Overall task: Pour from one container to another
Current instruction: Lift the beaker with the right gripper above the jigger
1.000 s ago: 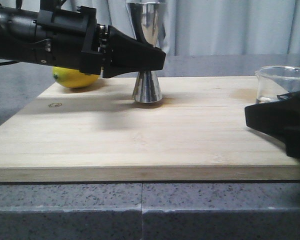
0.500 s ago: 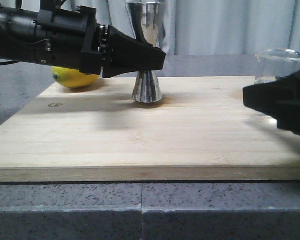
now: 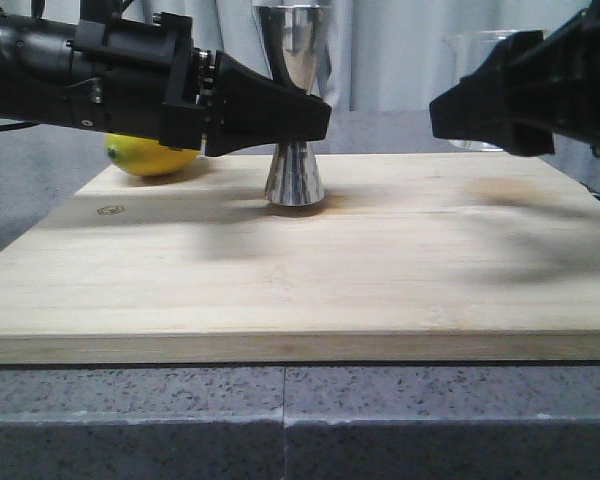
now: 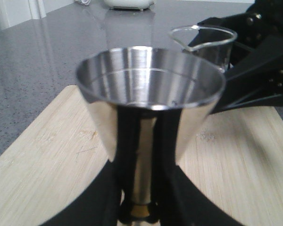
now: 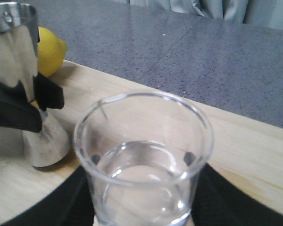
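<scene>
Up it went! The right gripper (image 3: 450,112), pinching the beaker (image 5: 144,162), had lifted it off the board (image 3: 280,290), leftward toward the jigger (image 3: 293,100), which the left gripper (image 3: 315,115) clamped upright — pour looked imminent.

In the front view the left gripper (image 3: 315,118) covers the waist of the jigger (image 3: 294,175), whose top rim is cut off by the picture's upper edge, and the left arm hides the top of the lemon (image 3: 148,155). The right gripper (image 3: 450,112) blocks much of the beaker (image 3: 472,42), leaving only its rim, upper left side and base in view, so the liquid level cannot be read there. In the left wrist view the jigger's base is cut off and its gold band seems barely visible.
</scene>
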Controlling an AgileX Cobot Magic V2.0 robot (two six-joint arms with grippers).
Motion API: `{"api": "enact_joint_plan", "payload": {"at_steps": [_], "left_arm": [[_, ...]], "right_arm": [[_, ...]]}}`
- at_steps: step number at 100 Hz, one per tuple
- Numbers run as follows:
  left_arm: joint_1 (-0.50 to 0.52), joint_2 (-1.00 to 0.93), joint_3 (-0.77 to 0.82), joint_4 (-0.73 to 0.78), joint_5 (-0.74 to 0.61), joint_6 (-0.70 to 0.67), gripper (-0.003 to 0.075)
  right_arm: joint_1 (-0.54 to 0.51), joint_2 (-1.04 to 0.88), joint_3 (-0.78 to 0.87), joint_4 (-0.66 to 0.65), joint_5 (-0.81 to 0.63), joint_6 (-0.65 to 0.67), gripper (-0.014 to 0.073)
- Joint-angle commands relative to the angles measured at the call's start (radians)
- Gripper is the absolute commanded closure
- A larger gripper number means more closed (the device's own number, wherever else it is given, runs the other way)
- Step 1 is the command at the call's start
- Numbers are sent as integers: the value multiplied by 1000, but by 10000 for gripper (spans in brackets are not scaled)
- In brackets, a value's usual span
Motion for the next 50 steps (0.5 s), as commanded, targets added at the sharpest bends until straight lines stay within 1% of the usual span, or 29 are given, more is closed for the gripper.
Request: {"api": "enact_joint_plan", "payload": {"at_steps": [1, 13, 27, 42, 50], "left_arm": [[-9, -46, -28, -81, 107, -3, 713], [-9, -46, -28, -81, 107, -3, 713], [-9, -46, -28, -81, 107, -3, 713], [-9, -46, -28, -81, 107, -3, 713], [-9, -46, -28, -81, 107, -3, 713]], "right_arm": [[-17, -13, -103, -42, 57, -10, 316], [-24, -13, -197, -108, 187, -10, 316], [-24, -13, -282, -154, 274, -10, 316], [-24, -12, -378, -252, 406, -10, 316], [-24, -5, -416, -291, 452, -10, 316]]}}
